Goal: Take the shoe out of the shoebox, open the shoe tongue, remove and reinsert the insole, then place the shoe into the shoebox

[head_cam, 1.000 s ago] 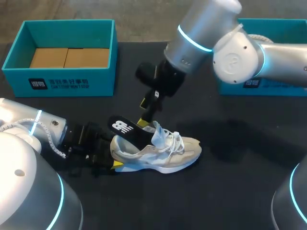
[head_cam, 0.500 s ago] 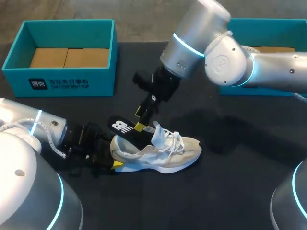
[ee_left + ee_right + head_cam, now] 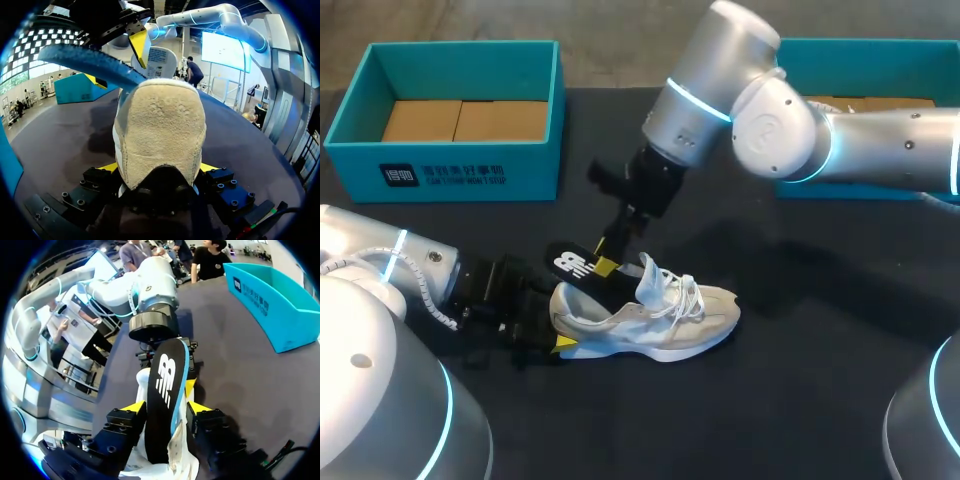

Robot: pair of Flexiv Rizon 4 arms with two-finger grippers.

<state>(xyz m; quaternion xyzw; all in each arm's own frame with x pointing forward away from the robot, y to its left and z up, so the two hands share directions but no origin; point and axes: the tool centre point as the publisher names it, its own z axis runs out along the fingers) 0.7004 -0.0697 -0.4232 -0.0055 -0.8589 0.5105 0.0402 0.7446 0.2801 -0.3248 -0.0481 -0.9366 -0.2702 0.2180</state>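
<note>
Centrally on the black counter (image 3: 820, 400) lies the beige suede sneaker (image 3: 665, 318), left jaws clamped on its heel; right jaws grip the black insole (image 3: 575, 268) jutting from its opening.

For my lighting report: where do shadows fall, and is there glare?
Head view: soft shadow on the table beside the shoe, under the right arm, whose shell shows highlights. Left wrist view: shadow on the table beside the shoe.
</note>
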